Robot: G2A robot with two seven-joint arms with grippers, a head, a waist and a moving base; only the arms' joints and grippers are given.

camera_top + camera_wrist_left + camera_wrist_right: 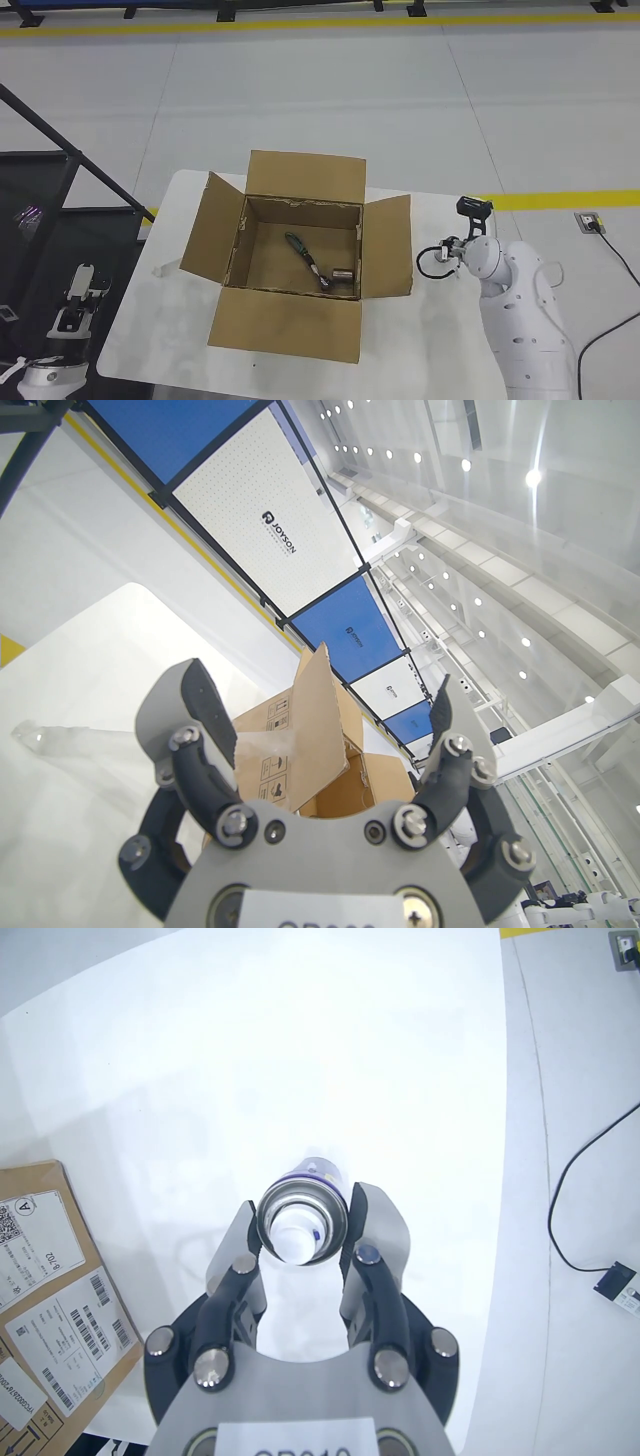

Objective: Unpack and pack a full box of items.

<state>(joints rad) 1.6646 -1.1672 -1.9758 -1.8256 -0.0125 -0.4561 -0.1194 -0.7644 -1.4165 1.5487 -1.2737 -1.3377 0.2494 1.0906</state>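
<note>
An open cardboard box (290, 325) stands mid-table with its four flaps spread. On its floor lie a dark-handled tool (303, 255) and a small metal cylinder (344, 275). To the right of the box, my right gripper (304, 1208) is shut on an upright spray can (322, 1171) with a white cap and purple label, just above the white table (320, 1053). In the top view this gripper (438, 262) sits beside the box's right flap. My left gripper (322, 680) is open with nothing in it, raised beside the table's left edge (80, 285), facing the box (320, 730).
A clear plastic wrapper (45, 735) lies on the table left of the box. The labelled right flap (55, 1278) is close to the right gripper. A black frame (60, 170) stands off the table's left side. A cable and socket (590, 222) lie on the floor at right.
</note>
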